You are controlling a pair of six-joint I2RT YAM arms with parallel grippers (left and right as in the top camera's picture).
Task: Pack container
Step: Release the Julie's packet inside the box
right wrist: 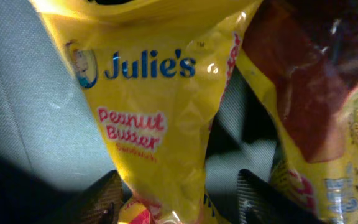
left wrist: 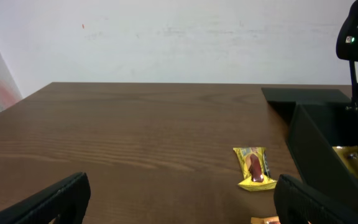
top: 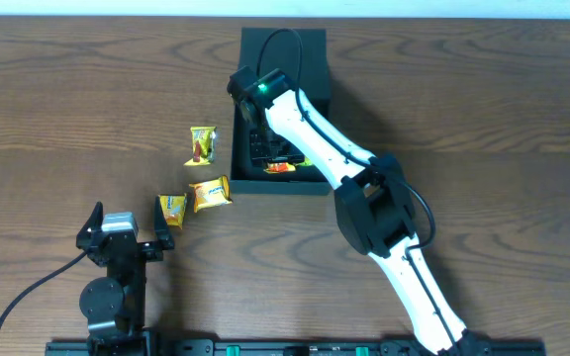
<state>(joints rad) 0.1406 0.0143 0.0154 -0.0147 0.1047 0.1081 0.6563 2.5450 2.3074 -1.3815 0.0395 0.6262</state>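
Container (top: 310, 54) from overhead: it lies ahead of the left gripper (top: 130, 225) and off to its right, lid flap open. The right gripper (top: 255, 141) is down inside it. We count three packets out on the table (top: 463, 99). The far packet (top: 202, 144) lies just left of the right jaws, outside the box wall. The middle packet (top: 210, 193) and the near packet (top: 172, 210) lie close to the right of the left jaws.

Left wrist: the left gripper (left wrist: 182, 183) is spread wide with nothing between its fingers. The far packet (left wrist: 253, 168) lies ahead and to the right, long axis pointing away from the jaws. The container (left wrist: 316, 137) stands just to the right of it.

Right wrist: the right gripper (right wrist: 179, 196) has its fingers parted. The yellow peanut-butter packet (right wrist: 148, 124) lies straight ahead, its lower end between them, and neither pad looks pressed to it, so we call it released. A second packet (right wrist: 316, 93) lies to the right.

Judgement: the loose packets lie nearer the left arm; the right must first lift clear over the box wall.
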